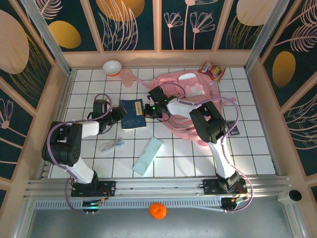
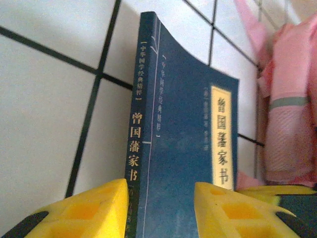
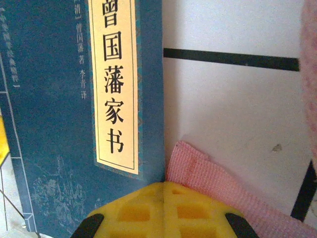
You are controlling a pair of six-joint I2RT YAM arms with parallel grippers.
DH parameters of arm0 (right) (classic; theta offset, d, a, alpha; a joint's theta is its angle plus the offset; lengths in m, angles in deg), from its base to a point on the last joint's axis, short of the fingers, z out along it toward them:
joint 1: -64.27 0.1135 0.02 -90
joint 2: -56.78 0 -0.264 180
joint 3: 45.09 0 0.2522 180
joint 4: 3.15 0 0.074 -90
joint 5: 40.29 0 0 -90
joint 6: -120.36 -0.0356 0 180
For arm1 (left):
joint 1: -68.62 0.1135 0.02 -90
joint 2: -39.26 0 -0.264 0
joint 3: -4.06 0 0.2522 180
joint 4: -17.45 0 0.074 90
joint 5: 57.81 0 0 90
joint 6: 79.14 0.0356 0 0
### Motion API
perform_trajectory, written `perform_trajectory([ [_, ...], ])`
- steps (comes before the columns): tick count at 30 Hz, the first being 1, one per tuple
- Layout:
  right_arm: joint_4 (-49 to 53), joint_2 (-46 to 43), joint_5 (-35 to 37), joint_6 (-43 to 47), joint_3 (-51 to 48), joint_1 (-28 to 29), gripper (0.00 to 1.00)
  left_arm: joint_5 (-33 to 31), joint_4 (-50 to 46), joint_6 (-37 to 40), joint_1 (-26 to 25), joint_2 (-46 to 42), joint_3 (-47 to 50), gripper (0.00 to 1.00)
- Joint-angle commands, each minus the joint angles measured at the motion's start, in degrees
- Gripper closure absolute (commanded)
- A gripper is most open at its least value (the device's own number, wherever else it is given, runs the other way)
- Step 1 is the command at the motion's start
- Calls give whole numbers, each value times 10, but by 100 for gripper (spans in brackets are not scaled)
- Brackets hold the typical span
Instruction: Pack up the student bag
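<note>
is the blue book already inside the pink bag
No, the blue book lies on the tiled table beside the student bag, not inside it.

The book (image 1: 132,114) lies on the worktop (image 1: 257,148) just left of the student bag (image 1: 195,94); a bowl (image 1: 112,67) and cup (image 1: 128,77) stand behind the book, near the back edge

The left arm (image 1: 64,144) and the right arm (image 1: 210,124) had white links and black joints. A lilac cable (image 1: 236,119) ran along each. The fingers (image 2: 84,208) were yellow, with square moulded pockets and black backs.
</note>
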State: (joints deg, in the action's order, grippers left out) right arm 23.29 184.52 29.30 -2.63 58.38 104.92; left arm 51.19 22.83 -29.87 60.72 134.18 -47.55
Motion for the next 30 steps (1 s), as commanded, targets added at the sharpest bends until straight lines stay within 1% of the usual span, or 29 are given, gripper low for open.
perform_trajectory([
  [1,68,32,20,8,-10,30,99,33,-132,20,-37,14,2,59],
  [6,77,31,32,11,-16,30,99,-33,-170,34,-35,-5,-13,56],
  [8,77,31,33,12,-15,30,99,-49,-177,35,-34,-13,-14,56],
  [11,75,31,31,12,-14,30,99,-63,-178,29,-34,-20,-6,56],
  [16,68,26,25,11,-17,30,100,-69,-174,16,-34,-18,8,56],
  [19,47,18,8,7,-24,31,100,-40,-152,12,-34,-8,11,58],
  [21,25,11,-13,2,-30,32,100,9,-126,7,-40,13,3,60],
  [24,-21,2,-55,-15,-42,34,100,56,-101,-6,-69,29,-21,60],
  [27,-63,-11,-93,-40,-60,33,100,93,-54,-49,-93,29,-30,60],
  [30,-63,-17,-94,-45,-62,31,100,110,-38,-67,-105,22,-35,61],
])
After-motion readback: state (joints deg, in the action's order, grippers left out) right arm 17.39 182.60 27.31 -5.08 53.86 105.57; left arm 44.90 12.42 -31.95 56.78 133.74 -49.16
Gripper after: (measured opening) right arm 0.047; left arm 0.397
